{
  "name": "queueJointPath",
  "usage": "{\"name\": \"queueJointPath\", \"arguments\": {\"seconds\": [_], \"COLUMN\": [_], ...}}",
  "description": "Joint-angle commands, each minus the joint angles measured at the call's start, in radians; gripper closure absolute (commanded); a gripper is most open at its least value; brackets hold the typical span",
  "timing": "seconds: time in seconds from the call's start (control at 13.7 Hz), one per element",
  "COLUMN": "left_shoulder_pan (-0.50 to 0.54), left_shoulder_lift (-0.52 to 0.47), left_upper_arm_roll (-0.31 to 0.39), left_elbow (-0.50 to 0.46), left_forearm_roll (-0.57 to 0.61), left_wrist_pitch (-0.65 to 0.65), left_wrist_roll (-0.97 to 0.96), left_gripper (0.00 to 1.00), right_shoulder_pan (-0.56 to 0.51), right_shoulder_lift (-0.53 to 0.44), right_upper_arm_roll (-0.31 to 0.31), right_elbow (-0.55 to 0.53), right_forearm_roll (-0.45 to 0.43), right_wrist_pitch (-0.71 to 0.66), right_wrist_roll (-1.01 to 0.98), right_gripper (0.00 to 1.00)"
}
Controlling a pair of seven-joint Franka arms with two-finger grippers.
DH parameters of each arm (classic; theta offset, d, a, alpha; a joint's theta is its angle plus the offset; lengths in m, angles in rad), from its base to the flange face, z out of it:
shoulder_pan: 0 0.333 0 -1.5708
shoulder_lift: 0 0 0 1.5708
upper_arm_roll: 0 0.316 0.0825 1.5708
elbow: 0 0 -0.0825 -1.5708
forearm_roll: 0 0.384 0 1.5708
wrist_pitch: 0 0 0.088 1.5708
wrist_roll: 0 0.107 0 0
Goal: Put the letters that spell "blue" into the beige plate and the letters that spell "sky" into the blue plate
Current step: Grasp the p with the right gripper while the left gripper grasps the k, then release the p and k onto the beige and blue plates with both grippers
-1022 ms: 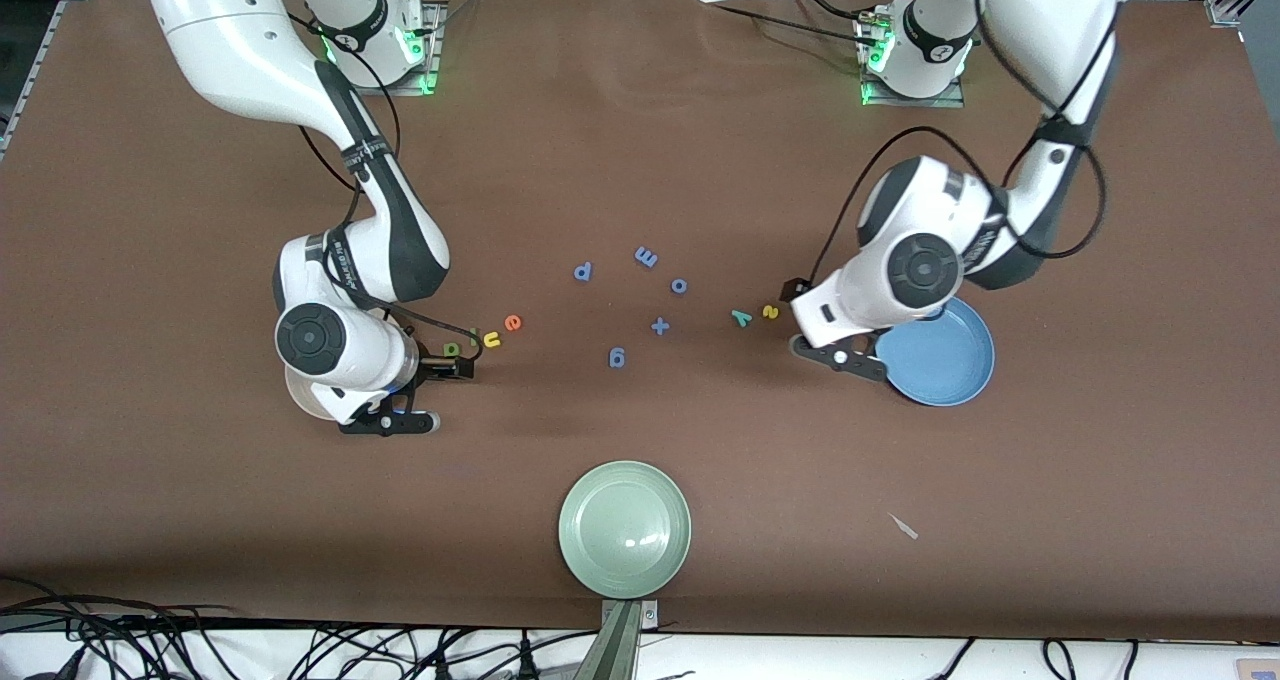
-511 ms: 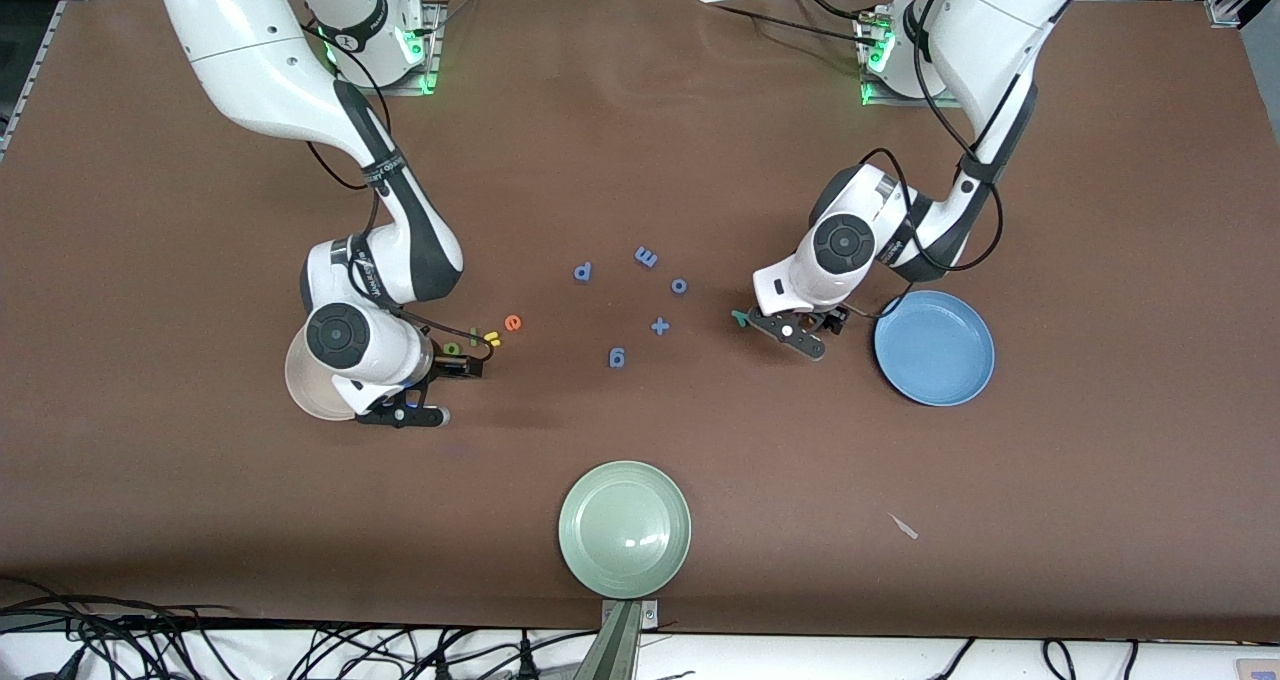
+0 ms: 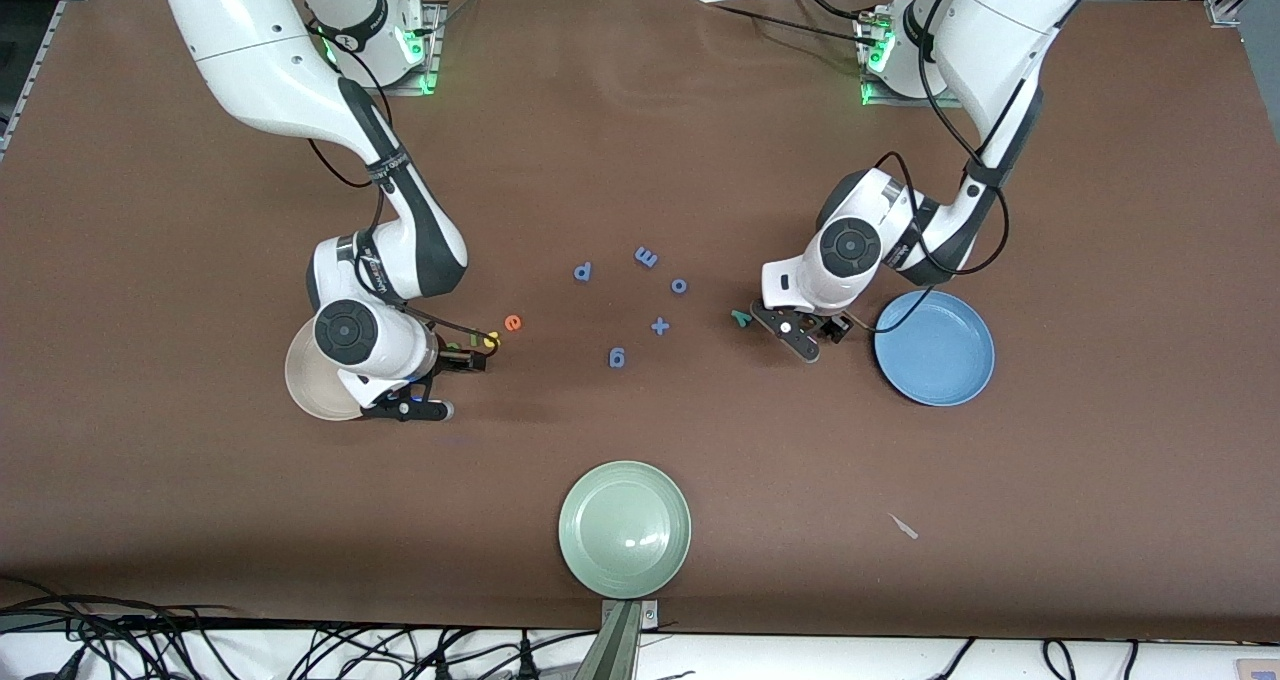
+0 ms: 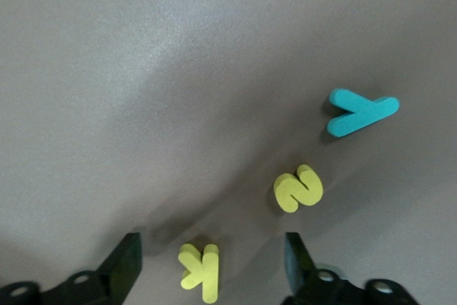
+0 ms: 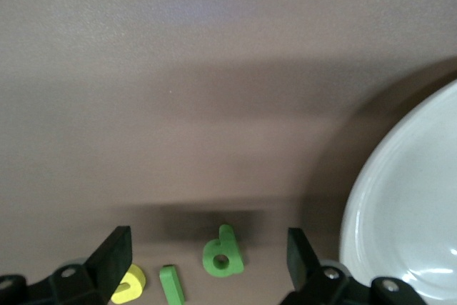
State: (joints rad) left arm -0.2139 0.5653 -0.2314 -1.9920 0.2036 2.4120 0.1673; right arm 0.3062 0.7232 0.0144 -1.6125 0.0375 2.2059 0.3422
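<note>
Nothing is sorted yet: the beige plate and blue plate look empty (beige partly hidden). Left gripper straddles the yellow k, right gripper the green b, fingers wide, on the tabletop.

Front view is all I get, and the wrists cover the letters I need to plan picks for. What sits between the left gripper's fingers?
Observer: The yellow k lies flat on the table between the left gripper's open fingers, not yet pinched.
Operator: And under the right gripper?
Observer: The right gripper is open with the dark green b lying between its fingers, near the beige plate's rim.
</note>
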Motion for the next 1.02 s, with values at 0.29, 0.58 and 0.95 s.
{"name": "queueJointPath", "arguments": {"seconds": [0.29, 0.58, 0.95], "left_shoulder_pan": [0.005, 0.007, 0.007], "left_shoulder_lift": [-0.015, -0.018, -0.021], "left_upper_arm_roll": [-0.002, 0.000, -0.002], "left_elbow": [-0.027, -0.027, -0.011], "left_forearm_roll": [0.030, 0.030, 0.030], "left_wrist_pitch": [0.002, -0.002, -0.017], "left_wrist_roll": [0.017, 0.015, 0.006], "left_gripper": [0.75, 0.83, 0.98], "right_shoulder_pan": [0.002, 0.002, 0.002], "right_shoulder_lift": [-0.034, -0.036, -0.042], "right_upper_arm_roll": [-0.001, -0.001, -0.001], "right_elbow": [-0.081, -0.096, -0.101], "right_forearm_roll": [0.005, 0.010, 0.010], "right_wrist_pitch": [0.023, 0.023, 0.032], "right_wrist_roll": [0.012, 0.012, 0.011], "right_gripper": [0.06, 0.11, 0.58]}}
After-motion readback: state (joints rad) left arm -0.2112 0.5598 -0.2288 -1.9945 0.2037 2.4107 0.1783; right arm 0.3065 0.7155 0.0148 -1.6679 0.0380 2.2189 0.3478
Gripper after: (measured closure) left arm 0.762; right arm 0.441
